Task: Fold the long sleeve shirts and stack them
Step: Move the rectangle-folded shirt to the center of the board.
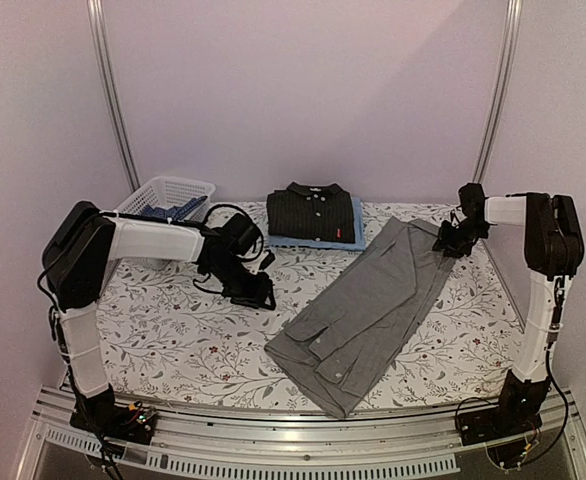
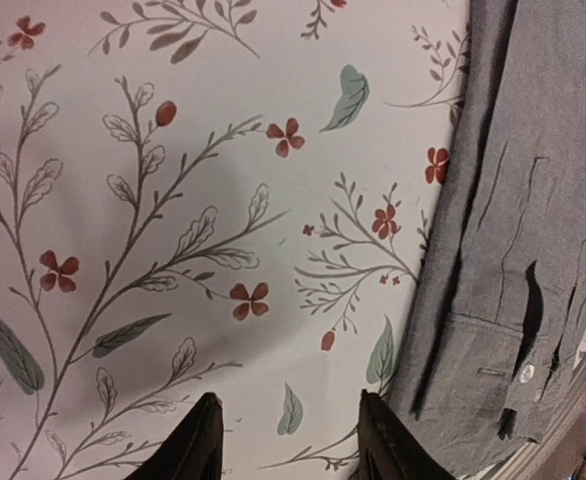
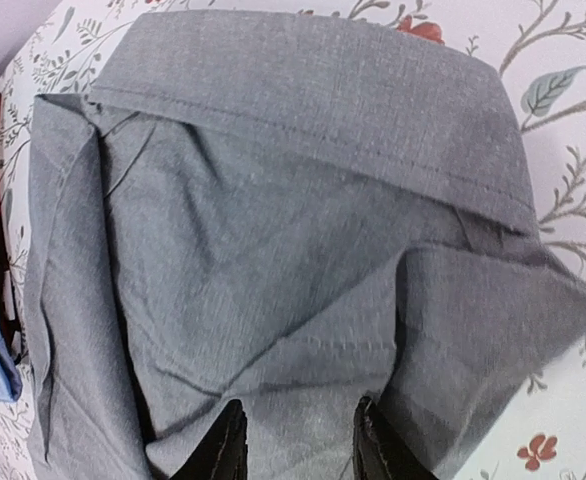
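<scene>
Grey shirt lies diagonally on the floral tablecloth, part-folded. Judged soft, light and limp: pinch a doubled edge at the far corners. Left gripper stands apart over bare cloth, empty. Right gripper has its jaws apart above the shirt's far end, nothing pinched.

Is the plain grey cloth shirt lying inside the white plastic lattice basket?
No, the grey shirt lies spread on the floral table, well apart from the basket at the far left.

Left arm, right arm: jaws apart
</scene>
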You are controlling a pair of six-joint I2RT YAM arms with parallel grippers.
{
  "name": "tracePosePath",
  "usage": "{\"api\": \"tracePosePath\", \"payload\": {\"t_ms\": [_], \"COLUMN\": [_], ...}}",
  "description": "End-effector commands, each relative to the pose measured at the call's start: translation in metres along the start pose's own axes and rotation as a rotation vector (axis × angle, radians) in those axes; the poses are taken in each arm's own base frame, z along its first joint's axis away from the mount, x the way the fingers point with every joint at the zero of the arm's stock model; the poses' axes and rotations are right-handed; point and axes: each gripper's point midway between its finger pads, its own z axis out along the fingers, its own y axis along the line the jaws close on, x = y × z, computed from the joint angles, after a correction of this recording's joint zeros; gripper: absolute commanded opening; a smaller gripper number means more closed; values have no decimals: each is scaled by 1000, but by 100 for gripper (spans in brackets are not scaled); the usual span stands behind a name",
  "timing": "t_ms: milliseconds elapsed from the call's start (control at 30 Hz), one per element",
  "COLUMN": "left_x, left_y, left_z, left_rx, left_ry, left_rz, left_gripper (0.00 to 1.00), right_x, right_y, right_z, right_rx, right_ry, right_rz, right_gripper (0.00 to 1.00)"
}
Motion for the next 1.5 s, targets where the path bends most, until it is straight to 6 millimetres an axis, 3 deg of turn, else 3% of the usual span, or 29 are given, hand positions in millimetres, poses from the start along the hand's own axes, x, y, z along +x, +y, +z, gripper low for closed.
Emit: {"api": "tracePosePath", "payload": {"t_ms": [0,100,200,300,533,800,1000,1133,1300,1467], "left_x": [3,4,10,17,38,64,78,82,78,59], "left_y": [4,3,0,-5,-31,-61,-97,-112,-134,-127], "left_z": [23,32,41,48,57,62,60,59,49,33], "left_rx": [4,-6,-5,0,32,63,128,155,232,159], "left_ry": [12,22,44,65,118,174,197,202,186,111], "left_rz": [-23,-18,-7,5,57,106,147,161,189,197], "left_gripper": [45,43,40,38,29,24,22,22,22,22], "right_x": [3,16,32,45,69,97,88,80,76,78], "right_y": [30,54,78,95,113,89,47,29,34,59], "right_z": [-52,-70,-76,-69,-38,-7,5,17,16,-14], "right_rx": [-54,-116,-197,-237,-320,-248,-140,-102,-105,-100], "right_ry": [-66,-93,-87,-65,16,91,87,102,113,57], "right_rz": [-56,-80,-101,-106,-85,-58,-31,-32,-58,-112], "right_gripper": [36,36,35,30,21,18,18,18,18,20]}}
